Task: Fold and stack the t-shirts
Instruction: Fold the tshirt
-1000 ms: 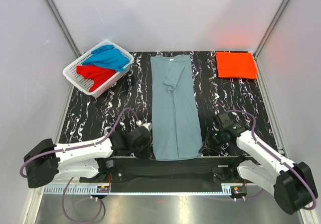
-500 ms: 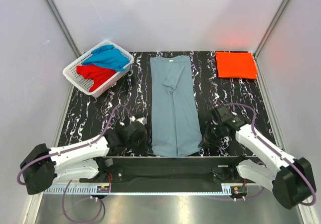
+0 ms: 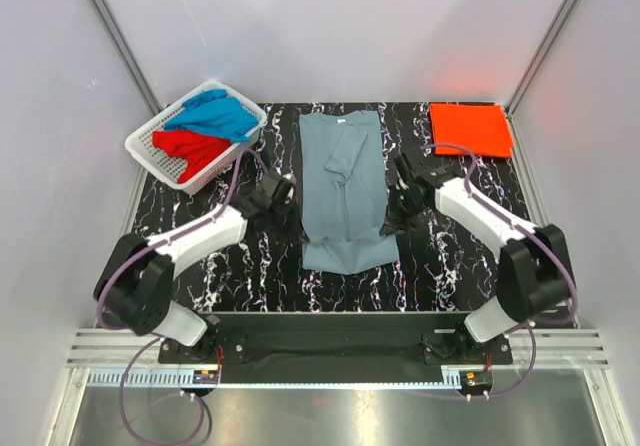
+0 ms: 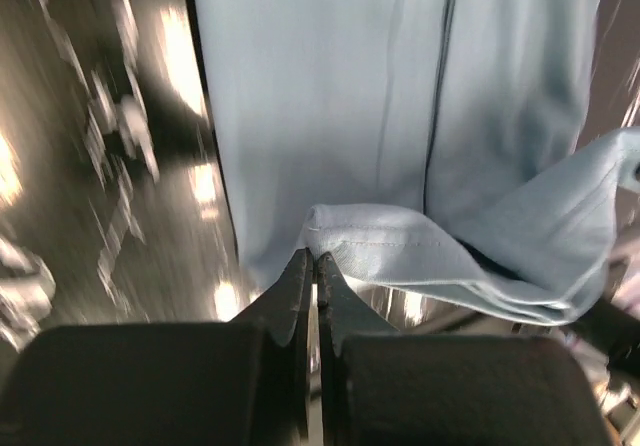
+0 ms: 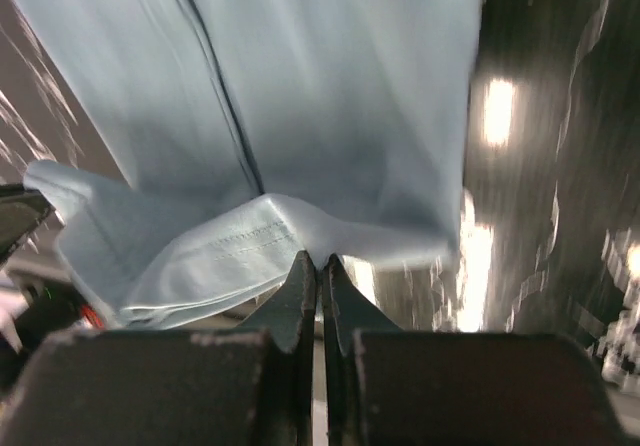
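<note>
Black marbled desk (image 3: pixel 450 266) carries the grey-blue t-shirt (image 3: pixel 345 196) lengthwise at its middle. The wrist and top views show its lifted hem (image 4: pixel 370 241) pinched by the left gripper (image 4: pixel 313 258) and right gripper (image 5: pixel 313 258), both clamped tight.

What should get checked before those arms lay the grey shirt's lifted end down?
1. The left gripper is shut on the hem: ok.
2. The right gripper is shut on the hem: ok.
3. The hem is level between both grippers: cannot tell; the wrist views are blurred.
4. The far half of the grey shirt lies flat on the table: ok.
5. The orange shirt is folded and apart from both arms: ok.
</note>
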Robot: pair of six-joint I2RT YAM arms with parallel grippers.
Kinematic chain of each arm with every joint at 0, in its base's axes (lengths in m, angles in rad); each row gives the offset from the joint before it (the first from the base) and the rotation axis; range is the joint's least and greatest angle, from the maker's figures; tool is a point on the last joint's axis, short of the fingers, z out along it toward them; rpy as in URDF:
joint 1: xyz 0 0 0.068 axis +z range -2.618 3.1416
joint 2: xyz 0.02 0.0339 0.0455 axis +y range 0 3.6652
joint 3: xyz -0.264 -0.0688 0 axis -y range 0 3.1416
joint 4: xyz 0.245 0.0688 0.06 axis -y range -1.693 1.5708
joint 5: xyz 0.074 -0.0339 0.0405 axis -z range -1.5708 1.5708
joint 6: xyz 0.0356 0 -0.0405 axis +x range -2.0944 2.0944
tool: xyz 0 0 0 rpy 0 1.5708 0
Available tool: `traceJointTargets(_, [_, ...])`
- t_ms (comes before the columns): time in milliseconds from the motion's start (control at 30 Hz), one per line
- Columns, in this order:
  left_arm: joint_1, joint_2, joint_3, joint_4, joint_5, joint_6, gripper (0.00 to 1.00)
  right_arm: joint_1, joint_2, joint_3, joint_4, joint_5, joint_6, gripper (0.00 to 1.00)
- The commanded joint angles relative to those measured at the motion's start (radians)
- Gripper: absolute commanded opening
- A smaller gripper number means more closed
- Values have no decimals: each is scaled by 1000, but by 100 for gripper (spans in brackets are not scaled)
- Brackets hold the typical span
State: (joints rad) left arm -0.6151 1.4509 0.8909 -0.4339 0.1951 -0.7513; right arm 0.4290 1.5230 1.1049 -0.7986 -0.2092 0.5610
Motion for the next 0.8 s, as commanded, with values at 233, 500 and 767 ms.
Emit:
traceJointTargets(233, [182, 362, 480, -106, 32, 199, 0, -121, 364, 453, 36, 31, -165, 0])
traceJointTargets(500, [258, 555, 764, -189, 55, 225, 0, -177, 555, 700, -14, -79, -228, 0])
traceJointTargets(767, [298, 670, 904, -184, 139, 259, 0, -211, 629, 811, -20, -122, -257, 0])
